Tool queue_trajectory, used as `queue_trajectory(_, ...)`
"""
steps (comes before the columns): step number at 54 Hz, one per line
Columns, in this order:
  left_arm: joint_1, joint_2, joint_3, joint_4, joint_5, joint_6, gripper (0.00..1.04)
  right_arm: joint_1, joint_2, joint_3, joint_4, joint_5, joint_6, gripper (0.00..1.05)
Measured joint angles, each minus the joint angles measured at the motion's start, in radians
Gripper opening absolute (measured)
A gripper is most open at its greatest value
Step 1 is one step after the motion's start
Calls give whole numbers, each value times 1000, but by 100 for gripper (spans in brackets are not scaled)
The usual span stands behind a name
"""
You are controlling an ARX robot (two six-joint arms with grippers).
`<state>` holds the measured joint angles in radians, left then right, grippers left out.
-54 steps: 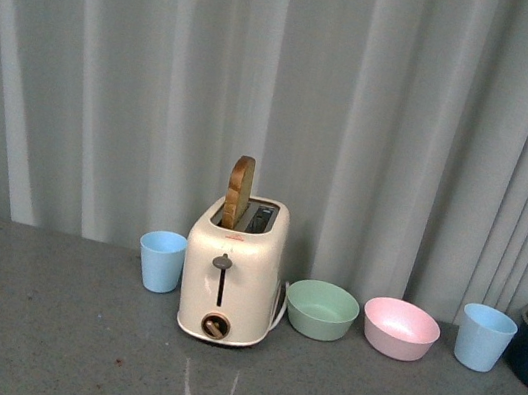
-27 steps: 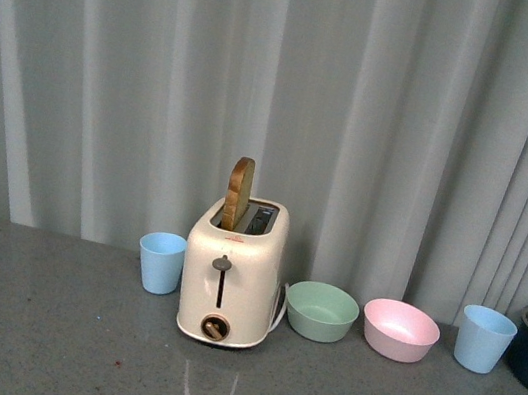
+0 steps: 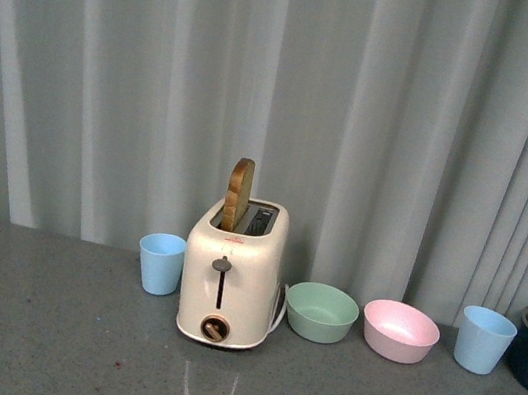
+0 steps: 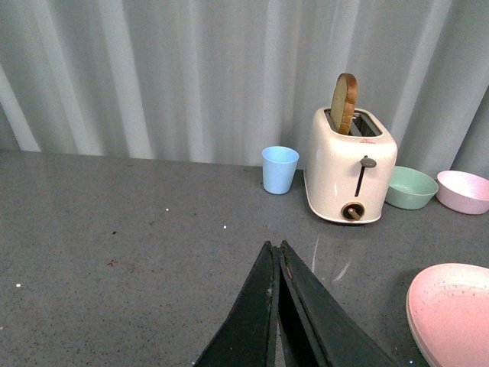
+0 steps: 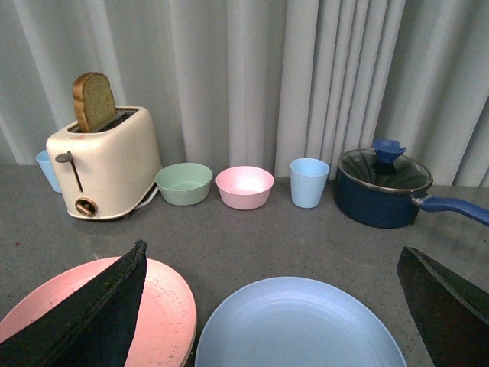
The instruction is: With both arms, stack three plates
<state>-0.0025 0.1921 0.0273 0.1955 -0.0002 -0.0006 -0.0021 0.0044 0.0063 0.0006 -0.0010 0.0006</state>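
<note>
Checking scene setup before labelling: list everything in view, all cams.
toaster: 1, cream, back centre of table
bread slice: 1, brown, upright in toaster slot
cups: 2, light blue, one left of toaster, one right of pink bowl
green bowl: 1, right of toaster
pink bowl: 1, right of green bowl
pot: 1, dark blue, glass lid, far right
pink plate: 1, near side
light blue plate: 1, right of pink plate
table: 1, grey
curtain: pale grey, behind
left gripper: black, shut, over bare table
right gripper: black, open, above plates
</note>
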Motion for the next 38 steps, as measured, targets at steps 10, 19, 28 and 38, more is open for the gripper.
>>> queue_trajectory(10,0,-177,0,-190,0,0,4,0,0,0,0,0,0,97)
queue_trajectory(19,0,-188,0,-195,0,0,4,0,0,0,0,0,0,97)
queue_trajectory(28,0,-188,0,-195,0,-1,26,0,0,0,0,0,0,97)
queue_trajectory(38,0,-188,0,-195,0,-1,58,0,0,0,0,0,0,97)
